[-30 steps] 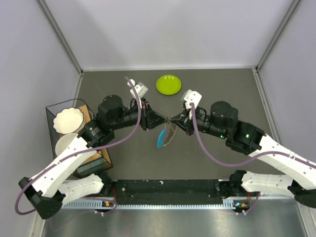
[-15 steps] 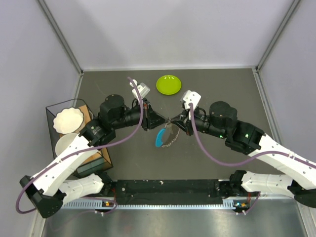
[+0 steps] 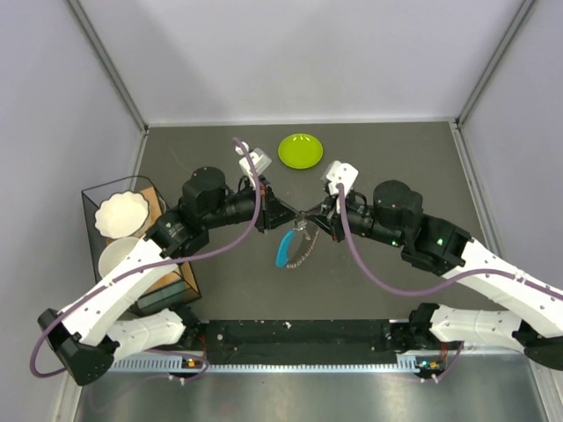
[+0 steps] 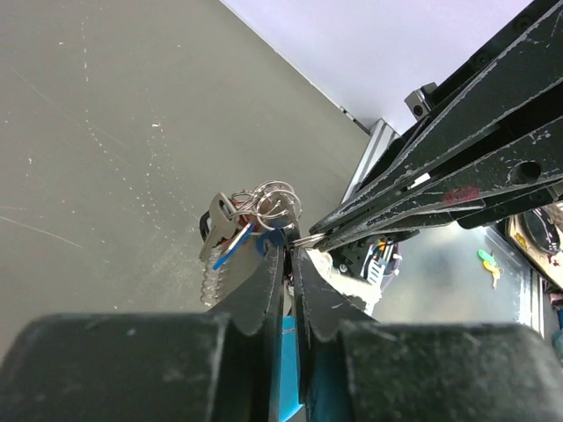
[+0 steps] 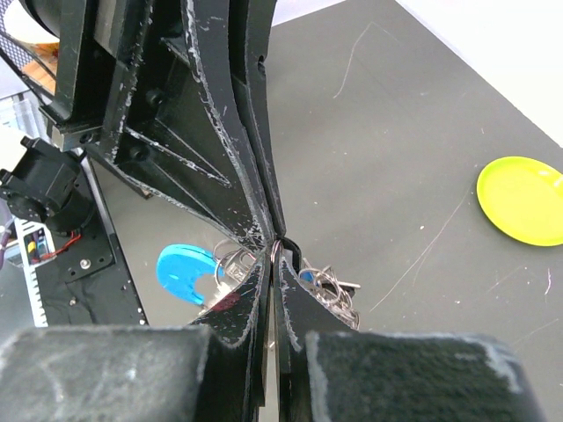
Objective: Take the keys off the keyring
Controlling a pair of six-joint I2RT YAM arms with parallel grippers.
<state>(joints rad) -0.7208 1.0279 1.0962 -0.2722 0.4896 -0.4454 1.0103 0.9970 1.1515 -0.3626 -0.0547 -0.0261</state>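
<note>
The left claw (image 3: 289, 214) and the right claw (image 3: 310, 217) both pinch the keyring (image 3: 282, 251) at frame centre. The keys (image 4: 220, 230) hang on it; apparently none is removed yet.

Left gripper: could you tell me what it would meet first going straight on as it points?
Most likely the right gripper, whose fingertips face the left gripper tip to tip at the keyring.

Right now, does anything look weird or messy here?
Nothing is spilled or broken. The one odd thing: the keyring hangs pinched between the left claw and the right claw, with the keys bunched by the claw tips. The table has pale scratches.
</note>
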